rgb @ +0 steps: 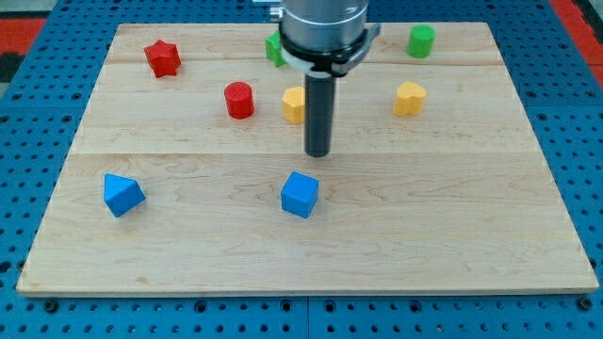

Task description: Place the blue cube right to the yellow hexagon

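The blue cube [300,194] lies on the wooden board [452,217], a little below its middle. The yellow hexagon [293,104] sits above it, partly hidden behind my rod. My tip [317,153] rests on the board just above and slightly right of the blue cube, apart from it, and just below the yellow hexagon.
A red cylinder [239,100] stands left of the hexagon. A red star [162,58] is at the top left. A green block [274,48] is partly hidden behind the arm; a green cylinder [420,40] is top right. A yellow heart-like block [409,98] is right. A blue triangular block [122,195] is lower left.
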You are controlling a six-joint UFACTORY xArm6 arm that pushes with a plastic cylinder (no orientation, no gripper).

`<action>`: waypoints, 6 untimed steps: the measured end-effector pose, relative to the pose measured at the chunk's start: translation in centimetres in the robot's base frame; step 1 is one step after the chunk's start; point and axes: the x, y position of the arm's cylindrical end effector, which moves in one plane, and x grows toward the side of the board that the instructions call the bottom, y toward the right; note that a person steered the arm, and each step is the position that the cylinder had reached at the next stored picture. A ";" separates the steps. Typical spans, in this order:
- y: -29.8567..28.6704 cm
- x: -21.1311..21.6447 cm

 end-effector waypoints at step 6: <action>2.0 -6.3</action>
